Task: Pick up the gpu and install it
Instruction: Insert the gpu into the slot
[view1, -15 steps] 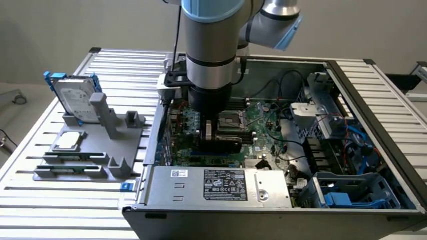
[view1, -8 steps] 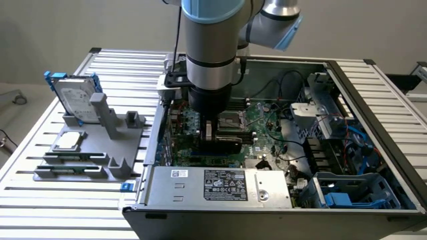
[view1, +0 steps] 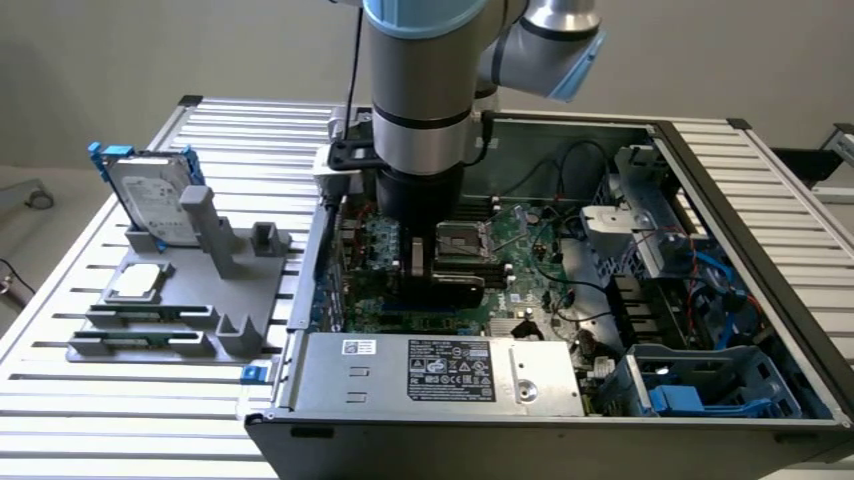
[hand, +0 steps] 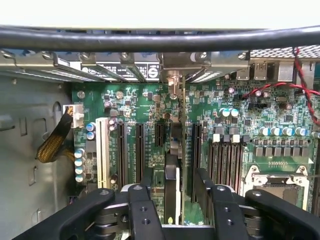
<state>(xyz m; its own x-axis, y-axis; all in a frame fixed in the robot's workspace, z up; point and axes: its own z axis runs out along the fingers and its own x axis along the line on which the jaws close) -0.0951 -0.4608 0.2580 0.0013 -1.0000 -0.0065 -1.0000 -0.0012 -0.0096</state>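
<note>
One step is in hand, the install: gpu (hand: 171, 172) stands on edge under the gripper (hand: 174, 181), over the motherboard (hand: 135, 100) toward the exterior view's left of the case (view1: 534, 445), clamped or freed I can't tell; seating likely needs a straight push down.

The arm (view1: 416, 120) runs off the top edge in the exterior view, and it blocks whatever's under it inside the case (view1: 534, 445). The case's front is clipped by the bottom edge too. The print on the power supply label (view1: 451, 368) is way too tiny to read.

In the wrist view, a blurry cable (hand: 160, 39) smears right across. The gripper (hand: 174, 172) is chopped off at the frame edge. The gpu (hand: 171, 190) is edge-on, with its near end hidden behind the gripper body.
</note>
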